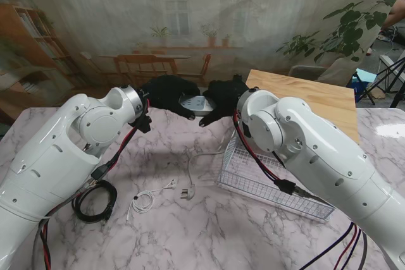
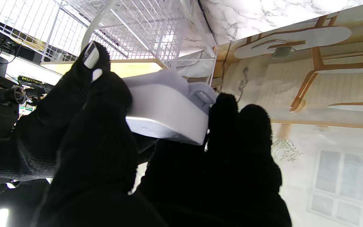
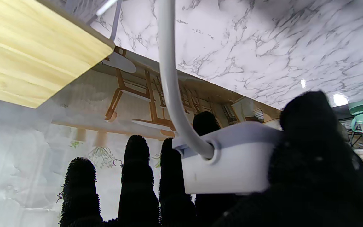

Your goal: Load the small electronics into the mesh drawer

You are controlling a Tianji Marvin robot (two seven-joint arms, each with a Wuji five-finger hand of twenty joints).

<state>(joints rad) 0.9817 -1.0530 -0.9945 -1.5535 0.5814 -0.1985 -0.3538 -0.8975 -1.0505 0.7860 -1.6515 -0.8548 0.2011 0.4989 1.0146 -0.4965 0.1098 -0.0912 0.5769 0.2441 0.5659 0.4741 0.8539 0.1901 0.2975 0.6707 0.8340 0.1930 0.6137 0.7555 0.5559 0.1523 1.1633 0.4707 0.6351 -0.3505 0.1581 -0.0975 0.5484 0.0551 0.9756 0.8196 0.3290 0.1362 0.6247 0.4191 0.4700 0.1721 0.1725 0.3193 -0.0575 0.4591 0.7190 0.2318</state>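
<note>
While clasped by black knit robot hands [image 1: 169, 93], boxy white power strip [image 1: 193, 104], smooth plastic.

Bright daylight, glare, wide-angle edge distortion

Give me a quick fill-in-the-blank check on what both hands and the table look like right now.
1. Both hands, left hand and right hand, hold one white ____ between them.
2. The mesh drawer sits on my ____ side.
3. The coiled black cable lies on the ____ tabletop.
4. The cord leaving the held thing is ____.

Missing: power strip; right; marble; white
</note>
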